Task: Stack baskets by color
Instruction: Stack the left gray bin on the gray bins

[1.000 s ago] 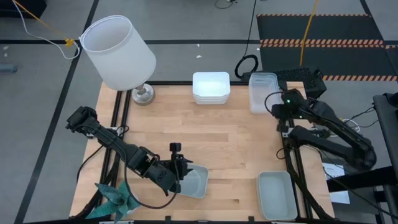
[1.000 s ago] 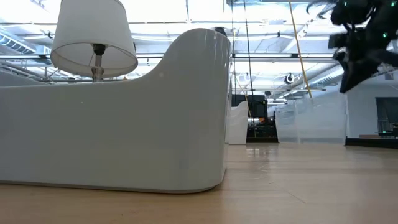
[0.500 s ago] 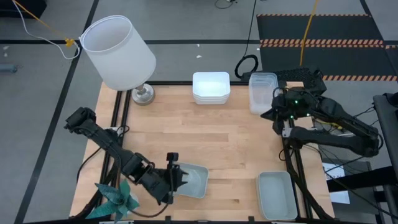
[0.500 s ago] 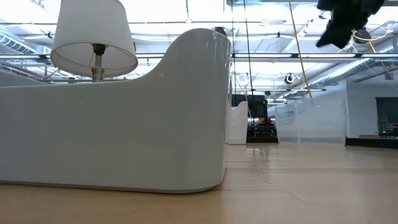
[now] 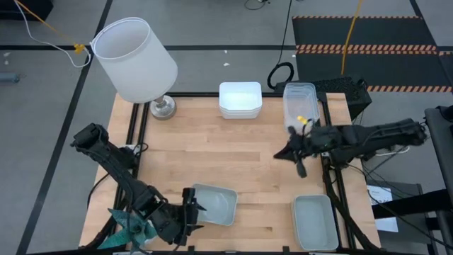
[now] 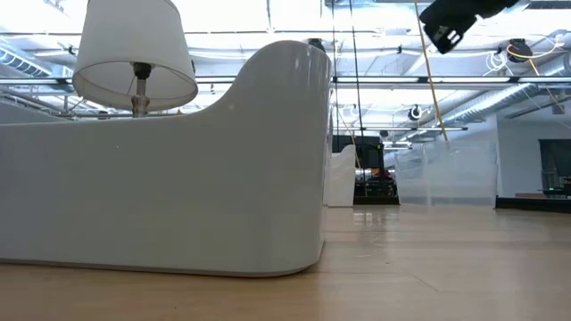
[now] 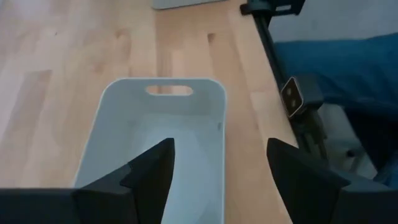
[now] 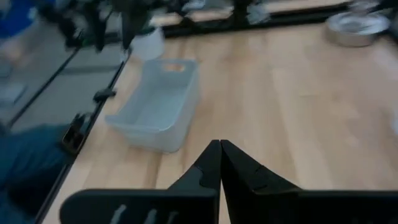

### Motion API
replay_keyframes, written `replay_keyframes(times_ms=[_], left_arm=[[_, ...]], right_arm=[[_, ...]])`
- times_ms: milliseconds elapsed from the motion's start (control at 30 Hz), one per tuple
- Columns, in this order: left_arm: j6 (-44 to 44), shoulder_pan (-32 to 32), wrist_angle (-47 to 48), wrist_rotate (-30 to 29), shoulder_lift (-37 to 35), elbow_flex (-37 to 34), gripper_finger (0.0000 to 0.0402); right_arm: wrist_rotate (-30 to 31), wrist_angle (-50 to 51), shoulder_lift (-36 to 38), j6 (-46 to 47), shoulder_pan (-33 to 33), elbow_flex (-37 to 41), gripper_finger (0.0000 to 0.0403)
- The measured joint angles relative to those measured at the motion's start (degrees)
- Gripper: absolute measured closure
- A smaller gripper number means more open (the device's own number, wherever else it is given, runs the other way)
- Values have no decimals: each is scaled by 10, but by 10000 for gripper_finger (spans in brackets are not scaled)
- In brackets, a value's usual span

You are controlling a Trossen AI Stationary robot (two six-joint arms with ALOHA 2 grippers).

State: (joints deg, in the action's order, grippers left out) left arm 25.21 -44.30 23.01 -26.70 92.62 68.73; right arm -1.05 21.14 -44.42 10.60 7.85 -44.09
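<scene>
Two grey-green baskets (image 5: pixel 214 205), one white stack (image 5: pixel 240 99), one clear stack (image 5: pixel 300 103), one lamp (image 5: pixel 136 60)

Two dark jointed arms trailing black cables; the right arm (image 5: pixel 354 138) bears a small yellow mark; fingers (image 7: pixel 152 171) black, wedge-shaped.

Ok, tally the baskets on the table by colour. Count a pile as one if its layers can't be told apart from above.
White: 1, the white pile at the far edge; layers cannot be counted.
Clear: 1, the clear pile beside it; layers cannot be counted.
Grey-green: 2, the front-left basket and the front-right basket, standing apart.
Total: 4 basket spots.
</scene>
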Motion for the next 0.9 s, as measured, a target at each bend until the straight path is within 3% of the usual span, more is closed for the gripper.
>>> replay_keyframes(times_ms=[233,367,533,700,900], left_arm=[[-10,11,-41,16,7,-12,160],[-34,18,-51,55,45,-5,186],[-45,28,-61,71,107,11,210],[-41,41,-65,79,147,18,209],[-45,57,-57,139,175,18,227]], right_arm=[[-5,6,-83,-10,63,-39,403],[-5,6,-111,-17,82,-56,403],[-5,7,-130,-25,99,-62,403],[-5,10,-134,-39,103,-62,403],[-4,5,-134,-64,103,-62,403]])
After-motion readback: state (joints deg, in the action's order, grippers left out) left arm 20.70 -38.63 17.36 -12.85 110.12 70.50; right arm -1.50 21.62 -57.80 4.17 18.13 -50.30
